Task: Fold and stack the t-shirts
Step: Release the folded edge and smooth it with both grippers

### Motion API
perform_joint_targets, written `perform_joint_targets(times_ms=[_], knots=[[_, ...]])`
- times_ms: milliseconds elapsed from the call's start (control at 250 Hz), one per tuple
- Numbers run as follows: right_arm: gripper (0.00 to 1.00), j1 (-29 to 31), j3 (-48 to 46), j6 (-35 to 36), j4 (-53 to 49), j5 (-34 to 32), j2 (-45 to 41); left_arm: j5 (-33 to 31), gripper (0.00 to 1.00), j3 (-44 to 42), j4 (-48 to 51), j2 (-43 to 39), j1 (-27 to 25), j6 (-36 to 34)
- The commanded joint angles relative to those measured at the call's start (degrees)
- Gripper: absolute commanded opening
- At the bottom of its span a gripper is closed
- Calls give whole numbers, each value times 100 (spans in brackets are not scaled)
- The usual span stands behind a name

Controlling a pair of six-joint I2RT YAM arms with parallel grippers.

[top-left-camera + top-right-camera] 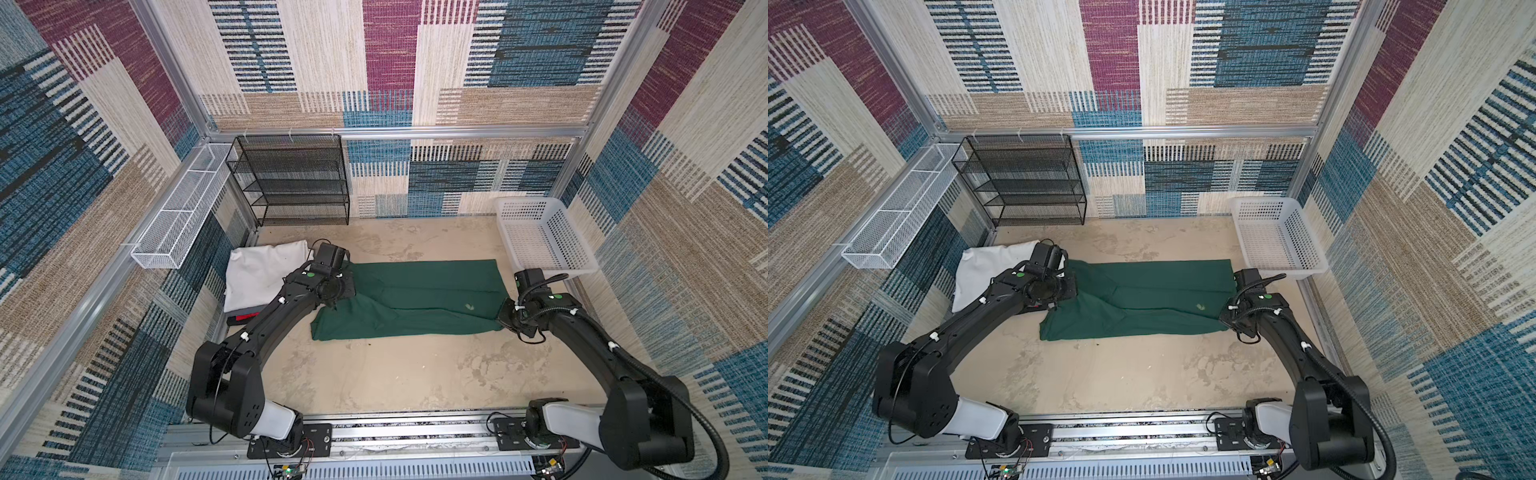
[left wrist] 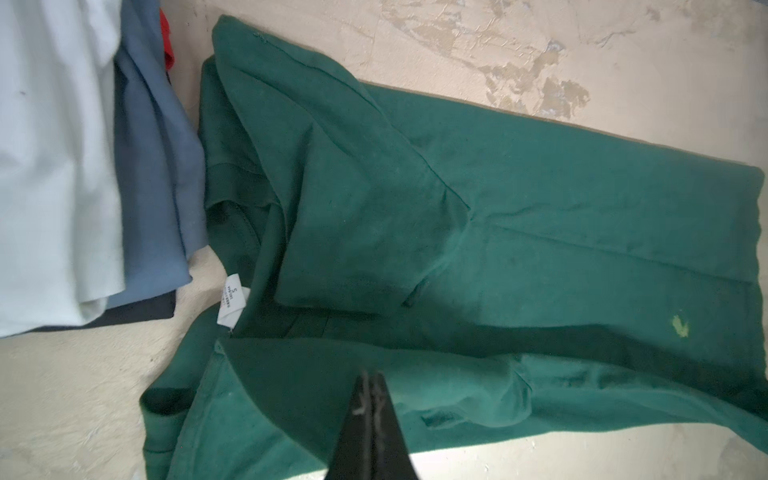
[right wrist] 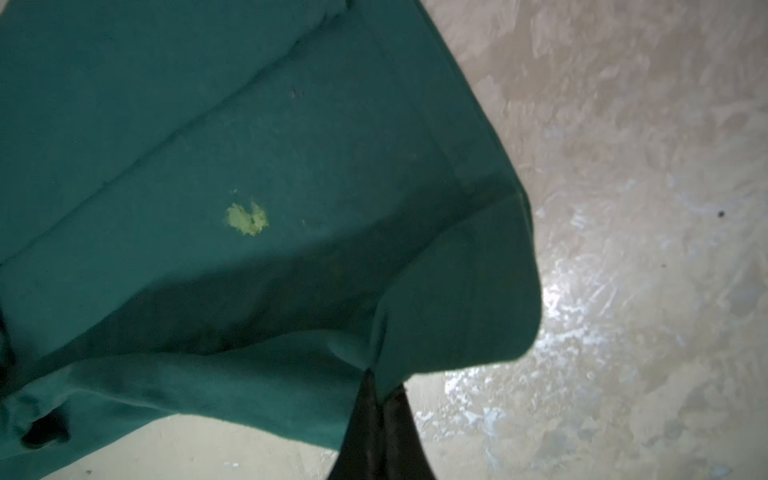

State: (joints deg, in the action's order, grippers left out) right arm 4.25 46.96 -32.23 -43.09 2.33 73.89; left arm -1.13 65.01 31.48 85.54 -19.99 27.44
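Observation:
A dark green t-shirt point(image 1: 436, 291) point(image 1: 1163, 291) lies lengthwise across the table, partly folded, with its white neck label point(image 2: 232, 305) at the left end. My left gripper point(image 2: 371, 376) is shut at the collar end, its tips in the near flap of cloth point(image 2: 540, 228). My right gripper point(image 3: 380, 384) is shut on the hem corner point(image 3: 457, 291) at the right end, holding it off the table. Left of the green shirt is a stack of folded shirts: white point(image 1: 262, 274) point(image 2: 50, 166) on top, grey point(image 2: 153, 166) below it, black and red point(image 1: 245, 319) at the bottom.
A white plastic basket point(image 1: 540, 237) stands at the back right, close behind my right wrist. A black mesh rack point(image 1: 291, 178) is at the back wall and a white wire tray point(image 1: 183, 208) on the left wall. The arm rail point(image 1: 415, 432) runs along the front.

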Motion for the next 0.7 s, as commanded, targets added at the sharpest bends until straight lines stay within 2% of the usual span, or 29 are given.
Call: perform_joint_targets(times_ms=[0,184,300,348,432,480,576,696], knots=[[0,-29,200,359,444,-233,455,-32,0,170,-298,217,10,-66],[0,-106,444,521,684,-356,1007,-95,0,575,-352,674,10,-81],[7,-211,572,588,847,-343,1303,-88,0,794,-345,945,8,-81],[19,-255,619,633,917,-250,1450,-85,0,852,-349,1056,5,-81],[51,-312,681,726,1018,-232,1660,-142,0,1045,-241,1280,13,-72],[57,-367,717,816,1095,-233,1752,-153,0,1229,-67,1404,14,-110],[62,-486,818,910,1110,-279,1806,-174,30,1354,19,1395,13,-171],[63,-508,840,868,1092,-330,1638,-289,59,1121,-170,1015,4,-127]])
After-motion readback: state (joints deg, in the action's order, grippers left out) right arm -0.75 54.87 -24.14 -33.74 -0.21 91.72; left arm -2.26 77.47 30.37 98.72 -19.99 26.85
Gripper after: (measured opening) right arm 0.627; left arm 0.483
